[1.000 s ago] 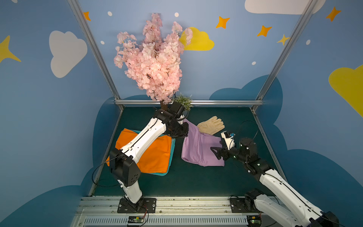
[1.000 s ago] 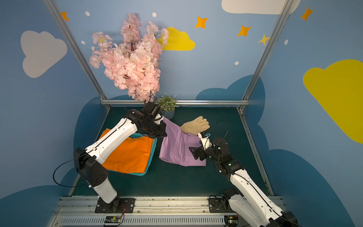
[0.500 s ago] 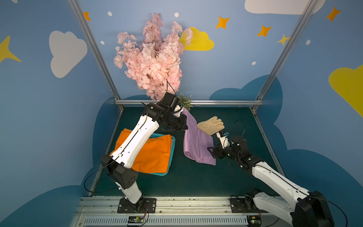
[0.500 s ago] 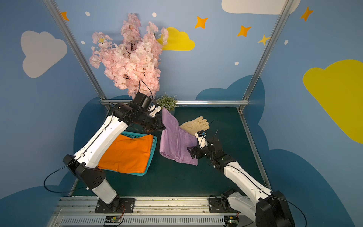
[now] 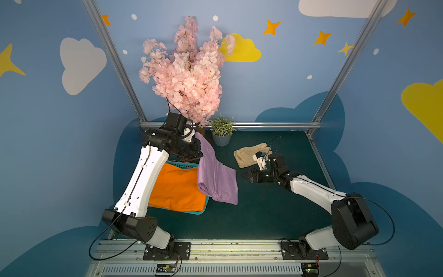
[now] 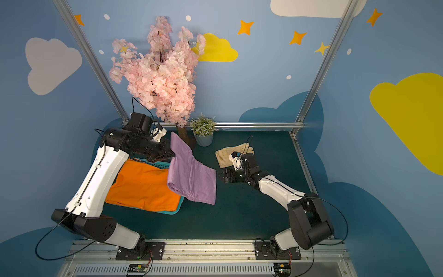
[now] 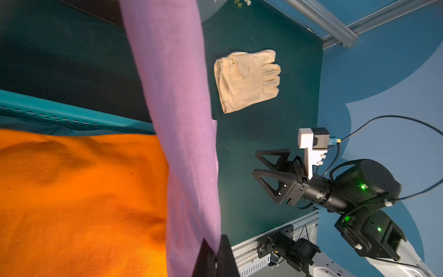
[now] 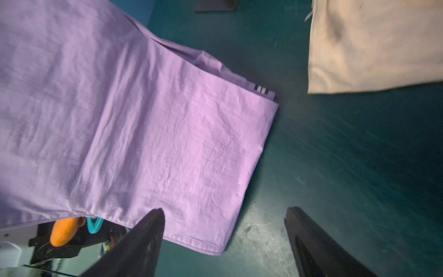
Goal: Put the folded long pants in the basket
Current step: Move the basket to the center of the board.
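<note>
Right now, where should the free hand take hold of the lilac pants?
The loose corner of the lilac pants, approached from the open right hand's side: that free edge hangs low and faces it, while the left hand pinches the raised end.

Light: bright, even, from overhead in both top views | Shadow: soft under the lilac pants on the dark counter | Distortion: frame posts splay toward the edges | Right wrist: counter streaked with motion blur, cream glove soft, right end effector near-black | Left wrist: sharp, orange pants vividly saturated
</note>
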